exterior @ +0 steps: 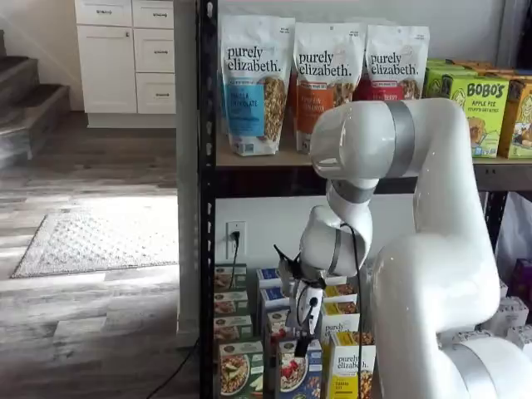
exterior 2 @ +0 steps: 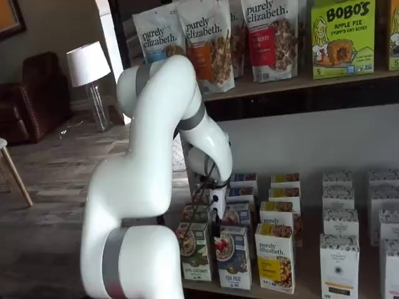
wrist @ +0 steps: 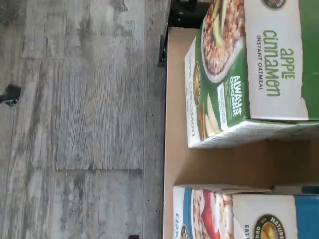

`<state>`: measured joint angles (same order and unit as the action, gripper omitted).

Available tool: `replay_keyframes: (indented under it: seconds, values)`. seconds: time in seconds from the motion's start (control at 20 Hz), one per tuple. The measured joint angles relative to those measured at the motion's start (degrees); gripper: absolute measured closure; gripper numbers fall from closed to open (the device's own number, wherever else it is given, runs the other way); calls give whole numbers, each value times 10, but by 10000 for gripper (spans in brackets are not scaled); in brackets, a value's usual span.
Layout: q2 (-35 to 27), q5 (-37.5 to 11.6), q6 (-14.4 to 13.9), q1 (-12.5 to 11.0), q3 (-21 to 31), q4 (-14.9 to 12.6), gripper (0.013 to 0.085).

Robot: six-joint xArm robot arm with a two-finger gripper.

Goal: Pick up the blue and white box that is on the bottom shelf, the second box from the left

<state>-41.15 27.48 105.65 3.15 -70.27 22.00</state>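
The blue and white box (exterior: 299, 371) stands upright in the front row of the bottom shelf (wrist: 224, 164), between a green-fronted box (exterior: 239, 370) and a yellow "purely elizabeth" box (exterior: 352, 367). It shows in both shelf views (exterior 2: 232, 255), and in the wrist view (wrist: 239, 214) only its top part shows, beside the green apple cinnamon box (wrist: 249, 69). My gripper (exterior: 301, 342) hangs just above the blue and white box, pointing down. It also shows in a shelf view (exterior 2: 214, 219). Its black fingers are seen side-on, so no gap or grip can be made out.
More rows of the same boxes stand behind the front row. Bags of granola (exterior: 253, 83) and Bobo's boxes (exterior: 478, 104) fill the upper shelf. A black rack post (exterior: 206, 199) stands left of the boxes. Grey wood floor (wrist: 84, 119) lies in front of the shelf.
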Motion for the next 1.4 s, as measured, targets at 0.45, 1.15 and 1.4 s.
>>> replay_keyframes:
  seconds: [0.45, 1.15, 1.4]
  values:
    - [-12, -13, 7, 8, -14, 16, 130]
    - [-73, -39, -22, -2, -67, -30, 130]
    - [-100, -24, -37, -5, -100, -49, 130]
